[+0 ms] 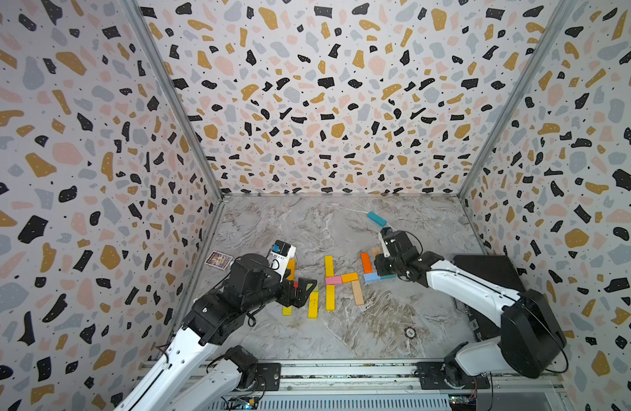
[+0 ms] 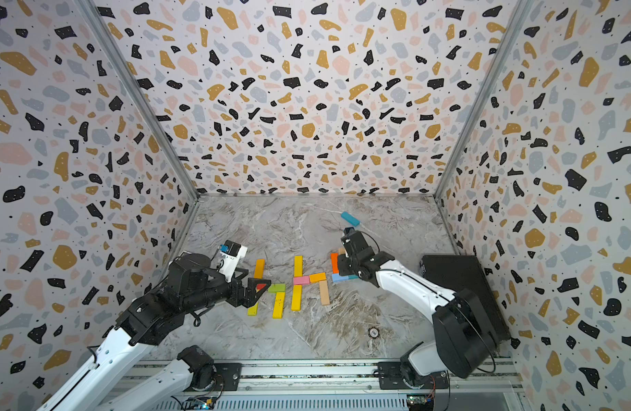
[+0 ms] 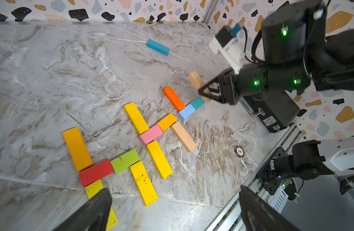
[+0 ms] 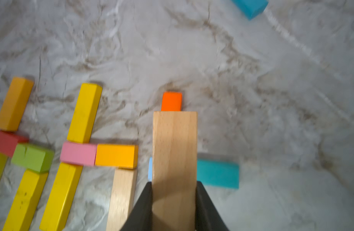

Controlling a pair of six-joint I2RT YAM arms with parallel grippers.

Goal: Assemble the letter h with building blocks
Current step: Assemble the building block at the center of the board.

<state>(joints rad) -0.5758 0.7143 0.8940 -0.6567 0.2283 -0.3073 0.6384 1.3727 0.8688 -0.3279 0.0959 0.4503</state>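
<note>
Two h shapes (image 1: 330,281) at lower centre look complete; the third lacks its tan bar (image 4: 174,150), clamped in the right gripper (image 4: 174,183) near the teal block (image 4: 218,175); left gripper (image 3: 174,191) gapes empty.

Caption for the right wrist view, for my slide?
Right gripper shut on a tan block that partly hides the orange block.

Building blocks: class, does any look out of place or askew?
One blue block lies alone toward the back wall, turned diagonal, apart from the other blocks. A small round chip near the front is no block.
</note>
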